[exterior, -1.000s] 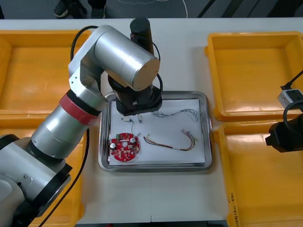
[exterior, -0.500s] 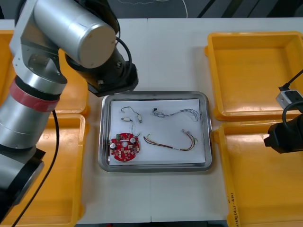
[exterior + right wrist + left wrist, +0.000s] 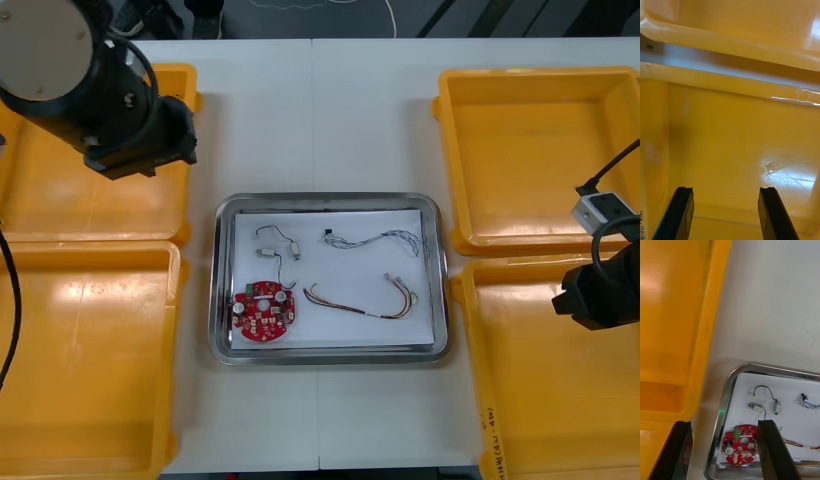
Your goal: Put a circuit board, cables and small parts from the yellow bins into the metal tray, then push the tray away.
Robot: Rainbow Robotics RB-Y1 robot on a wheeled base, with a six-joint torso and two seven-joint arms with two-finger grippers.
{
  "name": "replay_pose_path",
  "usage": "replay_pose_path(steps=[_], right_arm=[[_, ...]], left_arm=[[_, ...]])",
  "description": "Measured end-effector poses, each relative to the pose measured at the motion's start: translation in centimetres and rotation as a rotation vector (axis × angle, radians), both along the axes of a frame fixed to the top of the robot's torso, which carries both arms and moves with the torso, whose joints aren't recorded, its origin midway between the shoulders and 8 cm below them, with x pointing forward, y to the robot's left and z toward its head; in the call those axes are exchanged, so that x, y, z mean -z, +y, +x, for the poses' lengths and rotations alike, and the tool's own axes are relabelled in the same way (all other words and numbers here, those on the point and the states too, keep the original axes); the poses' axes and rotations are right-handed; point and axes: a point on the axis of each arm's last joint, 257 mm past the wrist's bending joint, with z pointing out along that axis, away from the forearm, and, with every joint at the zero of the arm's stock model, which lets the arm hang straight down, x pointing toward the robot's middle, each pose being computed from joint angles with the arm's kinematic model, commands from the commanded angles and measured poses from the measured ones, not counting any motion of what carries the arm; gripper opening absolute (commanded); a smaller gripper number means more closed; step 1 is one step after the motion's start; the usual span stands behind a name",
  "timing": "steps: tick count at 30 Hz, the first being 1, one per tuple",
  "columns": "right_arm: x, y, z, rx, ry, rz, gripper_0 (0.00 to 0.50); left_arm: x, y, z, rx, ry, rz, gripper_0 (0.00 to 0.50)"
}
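The metal tray (image 3: pixel 228 345), white inside, sits at the table's middle. In it lie a round red circuit board (image 3: pixel 265 312), a twisted blue and white cable (image 3: pixel 372 238), a red and yellow cable (image 3: pixel 362 303) and a black cable (image 3: pixel 278 240) with small metal parts (image 3: pixel 292 253). My left arm (image 3: pixel 105 95) hangs over the far left yellow bin (image 3: pixel 40 190). In the left wrist view my left gripper (image 3: pixel 724 423) is open and holds nothing, with the circuit board (image 3: pixel 739 438) and tray rim (image 3: pixel 727 390) beyond its fingers. My right gripper (image 3: pixel 725 191) stands open over a bare bin floor.
Two yellow bins stand at each side: the near left bin (image 3: pixel 80 370), the far right bin (image 3: pixel 540 150) and the near right bin (image 3: pixel 540 400). My right arm (image 3: pixel 600 295) waits over the near right bin. Bare table lies beyond the tray.
My left arm has swung from above the tray out to the far left bin, uncovering the tray's contents. The right arm has barely moved.
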Motion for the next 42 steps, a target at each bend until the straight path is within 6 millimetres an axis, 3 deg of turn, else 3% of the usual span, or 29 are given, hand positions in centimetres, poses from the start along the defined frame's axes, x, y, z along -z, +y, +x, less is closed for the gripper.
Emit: replay_pose_path(steps=[8,12,18,26,34,42], right_arm=[[-0.9,1.3,-0.3,-0.062,-0.037,-0.016,0.500],[-1.2,2.6,-0.6,-0.114,-0.069,-0.048,0.500],[-0.1,4.2,-1.4,-0.183,-0.057,-0.088,0.500],[0.3,7.0,-0.9,-0.322,-0.130,-0.141,0.500],[2.0,10.7,-1.4,-0.463,-0.127,-0.204,0.500],[2.8,14.8,-1.0,-0.609,-0.144,-0.243,0.500]], left_arm=[[1.0,4.9,-1.2,0.164,-0.041,0.092,0.500],[1.6,7.0,-2.0,0.124,-0.041,0.086,0.500],[2.3,9.9,-3.2,0.057,-0.041,0.067,0.500],[3.7,13.6,-5.1,-0.002,-0.027,0.068,0.500],[5.2,15.7,-7.1,0.161,-0.024,0.193,0.500],[6.2,16.9,-9.1,0.144,-0.010,0.211,0.500]])
